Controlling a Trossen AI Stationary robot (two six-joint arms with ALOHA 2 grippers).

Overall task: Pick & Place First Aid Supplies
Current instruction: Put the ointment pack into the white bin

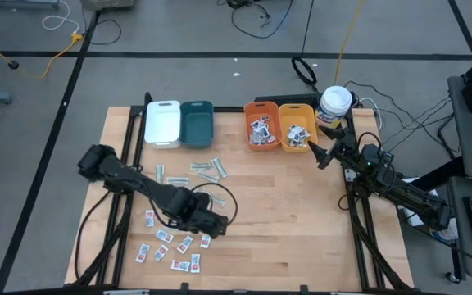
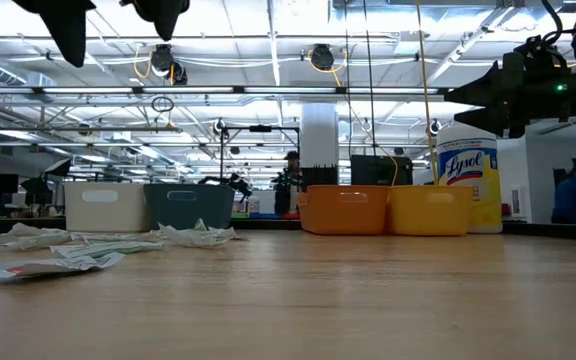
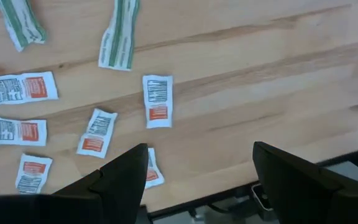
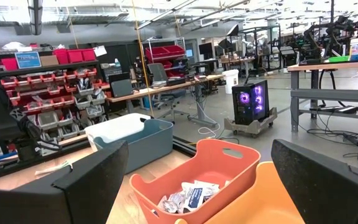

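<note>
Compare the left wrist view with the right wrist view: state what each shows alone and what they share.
Only the left wrist view: small white packets with red print and narrow pale-green strips lying on the wooden table. Only the right wrist view: the orange plastic bin holding white packets with blue print, the teal bin, and the workshop behind. Both: an open end effector's two dark fingers.
</note>
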